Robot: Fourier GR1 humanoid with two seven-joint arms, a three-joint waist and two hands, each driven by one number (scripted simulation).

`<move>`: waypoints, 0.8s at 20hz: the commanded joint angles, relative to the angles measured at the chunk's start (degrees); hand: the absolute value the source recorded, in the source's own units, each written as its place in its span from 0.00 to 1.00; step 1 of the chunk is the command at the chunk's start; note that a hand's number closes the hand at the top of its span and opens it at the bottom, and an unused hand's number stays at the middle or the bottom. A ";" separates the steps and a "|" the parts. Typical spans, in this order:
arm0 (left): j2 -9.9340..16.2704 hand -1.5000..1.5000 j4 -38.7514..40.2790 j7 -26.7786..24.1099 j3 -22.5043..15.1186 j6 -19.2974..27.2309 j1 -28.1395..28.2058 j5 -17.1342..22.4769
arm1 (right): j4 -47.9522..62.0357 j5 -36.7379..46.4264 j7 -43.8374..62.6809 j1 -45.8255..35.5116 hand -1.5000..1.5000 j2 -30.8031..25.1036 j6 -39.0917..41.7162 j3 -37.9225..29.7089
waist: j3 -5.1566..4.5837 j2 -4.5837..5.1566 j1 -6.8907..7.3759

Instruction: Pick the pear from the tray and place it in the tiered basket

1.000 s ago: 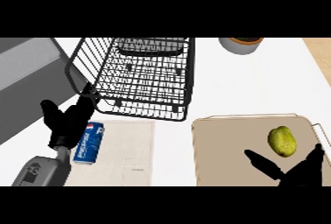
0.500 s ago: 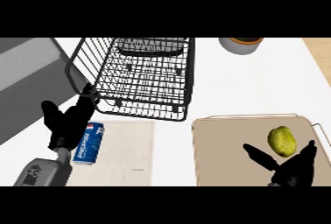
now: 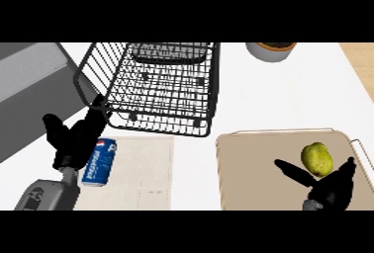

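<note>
Head view: yellow-green pear lies on the tray, right hand fingers spread just below it.

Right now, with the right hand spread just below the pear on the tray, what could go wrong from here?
1. The pear is rounded and lies free on the tray; the open right hand might nudge it rolling before closing.
2. The tiered basket sits far across the counter, so carrying the pear over the basket's wire rim could clip it.
3. The left hand rests by the soda can and could knock it.
</note>
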 commanded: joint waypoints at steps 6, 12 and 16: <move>-3.30 0.50 0.92 -2.76 -1.96 -2.60 -1.09 -1.86 | 12.56 -9.90 -9.24 -6.39 0.00 -3.26 -1.42 -3.78 | 0.56 0.24 -0.01; -4.06 0.50 -3.04 1.00 -1.57 -1.01 -2.13 -2.30 | 13.51 -8.10 -14.93 -7.48 1.00 -2.20 -3.71 -0.49 | 0.53 0.13 0.04; -3.29 0.50 -4.41 1.83 -0.65 -2.20 -1.15 -1.70 | 15.28 -5.15 -13.65 -10.26 1.00 -0.94 -5.43 -1.07 | 0.50 0.11 0.21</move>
